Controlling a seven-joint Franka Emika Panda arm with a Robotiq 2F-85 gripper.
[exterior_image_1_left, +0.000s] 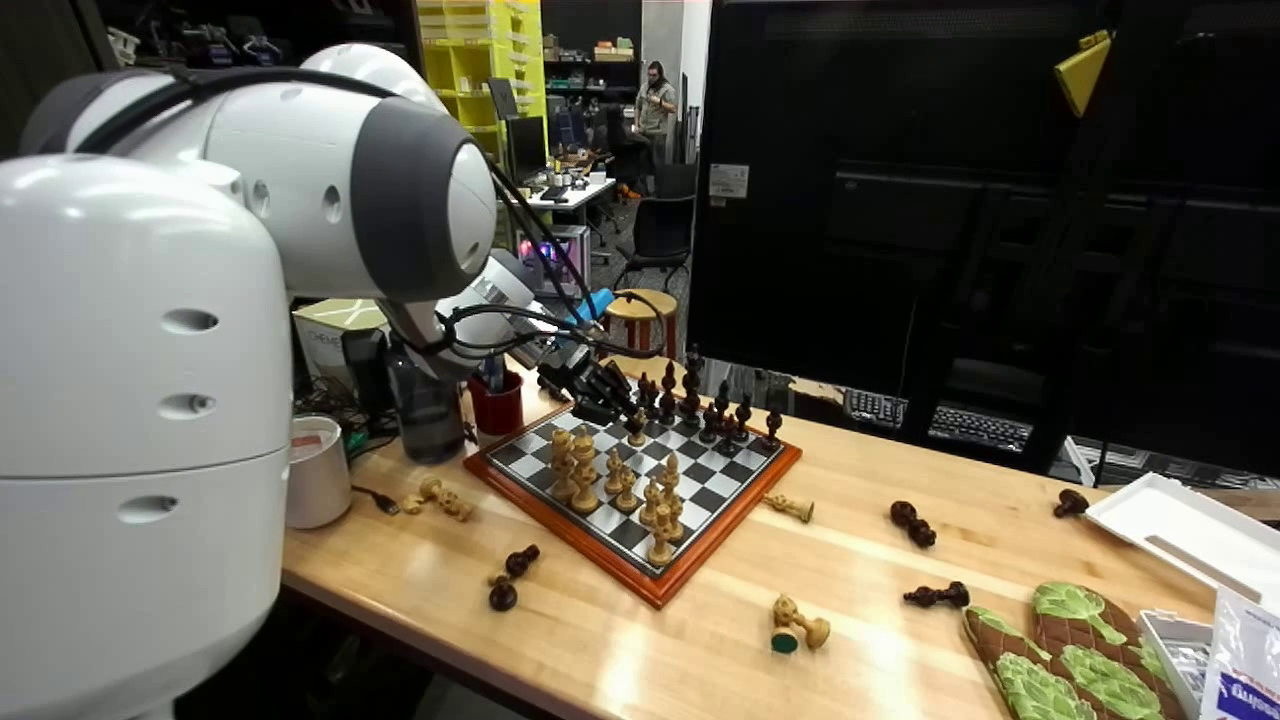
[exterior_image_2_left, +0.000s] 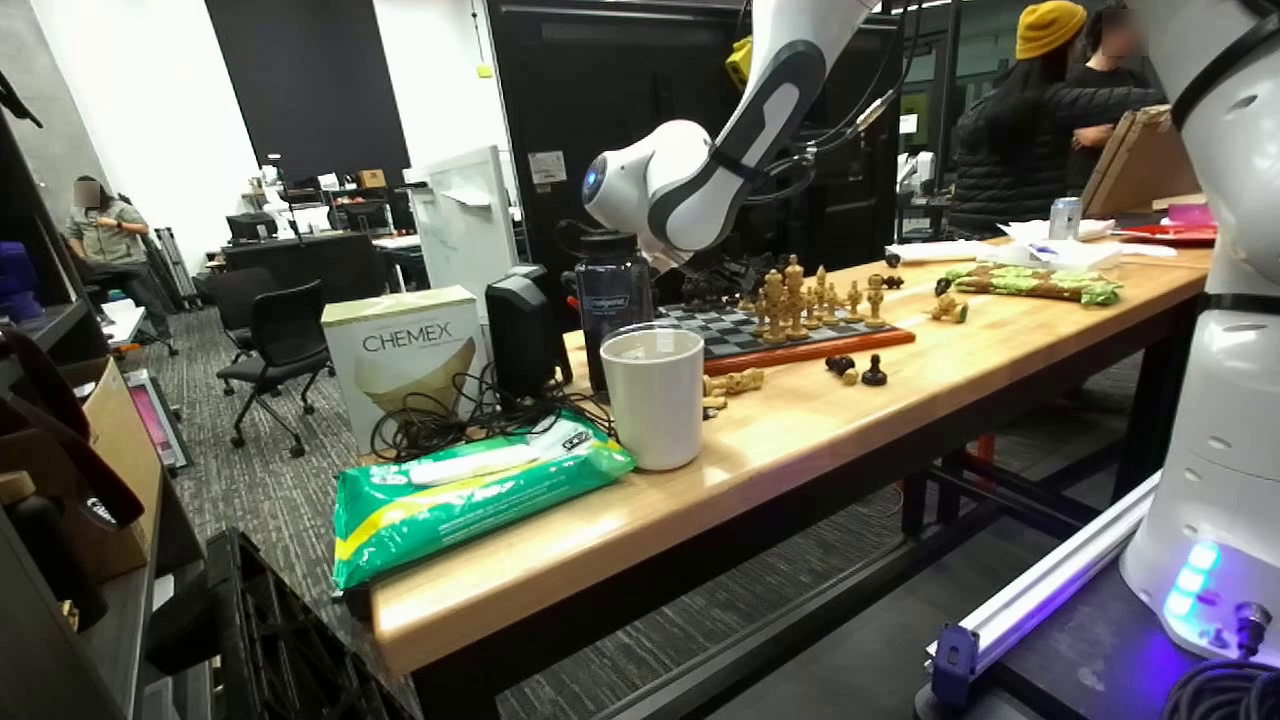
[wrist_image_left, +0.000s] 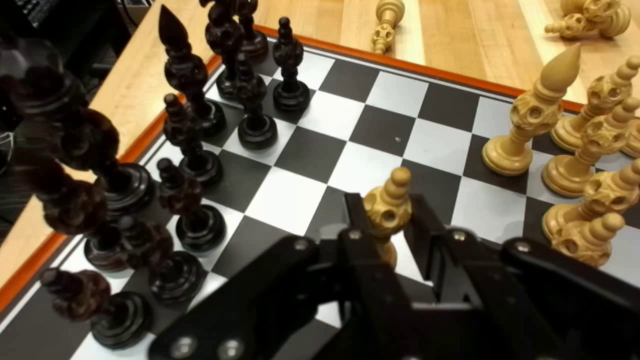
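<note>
My gripper (wrist_image_left: 387, 206) has its two black fingers against both sides of the carved globe of a light wooden pawn (wrist_image_left: 388, 212). The pawn looks roughly upright. Its base is mostly hidden by the left finger in the wrist view, and I cannot tell whether it touches the chessboard (wrist_image_left: 310, 197). In an exterior view the gripper (exterior_image_1_left: 618, 402) is over the far middle of the board, at the top of the pawn (exterior_image_1_left: 636, 432). Dark pieces, such as a pawn (wrist_image_left: 197, 220), stand left of the fingers in the wrist view. Light pieces, such as a bishop (wrist_image_left: 522, 120), stand to the right.
Loose light pieces (exterior_image_1_left: 795, 625) and dark pieces (exterior_image_1_left: 912, 522) lie on the wooden table (exterior_image_1_left: 860, 640) around the board. A dark bottle (exterior_image_1_left: 425, 405), a red cup (exterior_image_1_left: 497, 402) and a white mug (exterior_image_2_left: 655, 400) stand near the board. An oven mitt (exterior_image_1_left: 1075, 650) and white tray (exterior_image_1_left: 1190, 530) lie farther along.
</note>
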